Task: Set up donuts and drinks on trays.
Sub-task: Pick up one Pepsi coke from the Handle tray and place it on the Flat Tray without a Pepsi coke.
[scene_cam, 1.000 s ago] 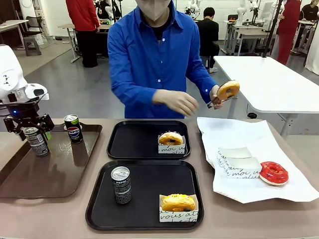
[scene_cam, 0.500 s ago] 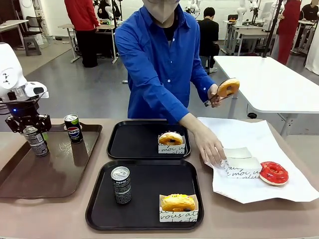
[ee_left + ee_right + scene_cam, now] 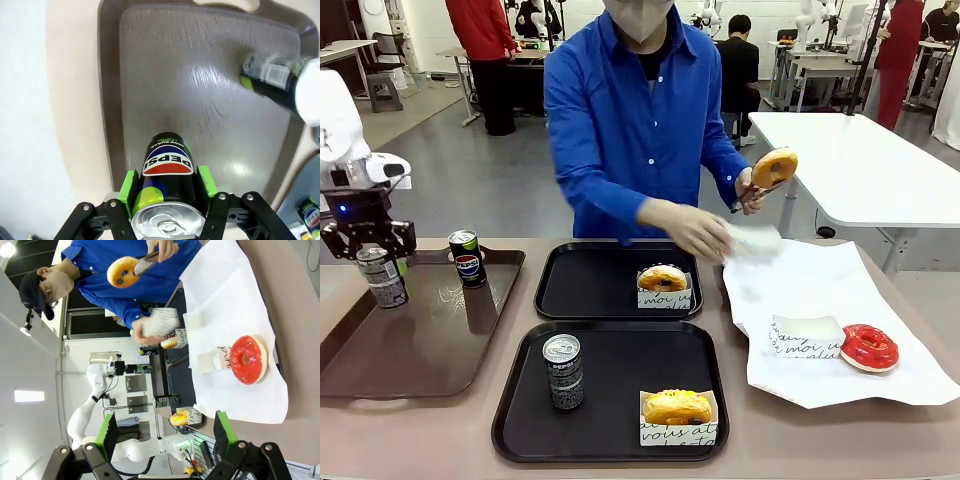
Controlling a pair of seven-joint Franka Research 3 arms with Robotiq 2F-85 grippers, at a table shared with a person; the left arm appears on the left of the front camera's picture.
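Note:
My left gripper (image 3: pixel 372 258) is shut on a slim dark drink can (image 3: pixel 381 278) just above the brown tray's (image 3: pixel 420 340) left end. In the left wrist view the green pads (image 3: pixel 129 186) clamp this can (image 3: pixel 167 165), whose Pepsi logo faces the camera. A second drink can (image 3: pixel 563 371) stands on the near black tray (image 3: pixel 620 440) with a sleeved donut (image 3: pixel 677 407). The far black tray (image 3: pixel 585 285) holds another sleeved donut (image 3: pixel 662 278). My right gripper (image 3: pixel 166 435) is open with nothing between its fingers.
A Pepsi-logo can (image 3: pixel 468 258) stands at the brown tray's far end. The person holds a donut in tongs (image 3: pixel 774 168) and a white sleeve (image 3: pixel 752 238) in the other hand. On the white paper (image 3: pixel 800 285) lie a red-glazed donut (image 3: pixel 869 347) and a sleeve (image 3: pixel 804 335).
My left gripper has risen slightly and shifted left with the can. The person reached to the paper, picked up a white sleeve and lifted it.

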